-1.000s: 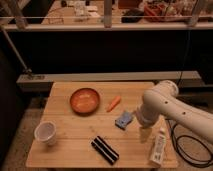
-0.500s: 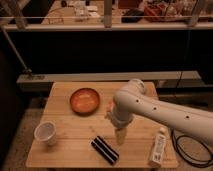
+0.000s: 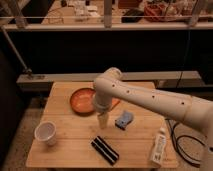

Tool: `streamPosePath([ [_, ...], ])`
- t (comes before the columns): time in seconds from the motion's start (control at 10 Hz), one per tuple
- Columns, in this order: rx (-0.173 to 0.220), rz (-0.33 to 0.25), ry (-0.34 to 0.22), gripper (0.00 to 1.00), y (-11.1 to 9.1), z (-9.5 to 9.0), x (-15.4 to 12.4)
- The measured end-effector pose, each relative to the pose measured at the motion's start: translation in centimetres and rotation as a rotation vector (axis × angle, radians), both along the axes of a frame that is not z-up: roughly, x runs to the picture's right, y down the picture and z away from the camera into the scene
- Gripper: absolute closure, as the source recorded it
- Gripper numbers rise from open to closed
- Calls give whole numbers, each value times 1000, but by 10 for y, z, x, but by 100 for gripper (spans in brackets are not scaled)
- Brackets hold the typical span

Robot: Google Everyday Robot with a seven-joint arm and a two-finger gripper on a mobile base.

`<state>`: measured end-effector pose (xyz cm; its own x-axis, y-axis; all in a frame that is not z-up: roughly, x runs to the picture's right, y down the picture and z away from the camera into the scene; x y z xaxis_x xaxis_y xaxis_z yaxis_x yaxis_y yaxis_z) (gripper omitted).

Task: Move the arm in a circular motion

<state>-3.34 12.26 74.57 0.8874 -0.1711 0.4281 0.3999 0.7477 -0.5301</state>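
My large glossy white arm reaches in from the right edge and bends at a bulbous joint above the middle of the wooden table. Its end points down, and the gripper hangs well above the table, right of the orange bowl and left of the blue object. An orange carrot-like piece is partly hidden behind the arm.
A white cup stands at the front left. A black rectangular object lies at the front middle. A white bottle lies at the front right. A dark counter and railing stand behind the table. Cables lie on the floor at the right.
The arm has swung steadily left across the table, from over the bottle and blue object to beside the orange bowl. The tabletop items have not moved.
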Motion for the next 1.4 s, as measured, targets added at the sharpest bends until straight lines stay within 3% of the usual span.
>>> streamPosePath([
  [0.4,20,45,91,20,-70,71,31],
  [0.6,17,92,161,20,-97,102,71],
  [0.7,8,126,212,20,-106,117,104],
  [1.0,-10,199,309,20,-106,132,172],
  [1.4,-36,291,445,20,-68,114,274],
])
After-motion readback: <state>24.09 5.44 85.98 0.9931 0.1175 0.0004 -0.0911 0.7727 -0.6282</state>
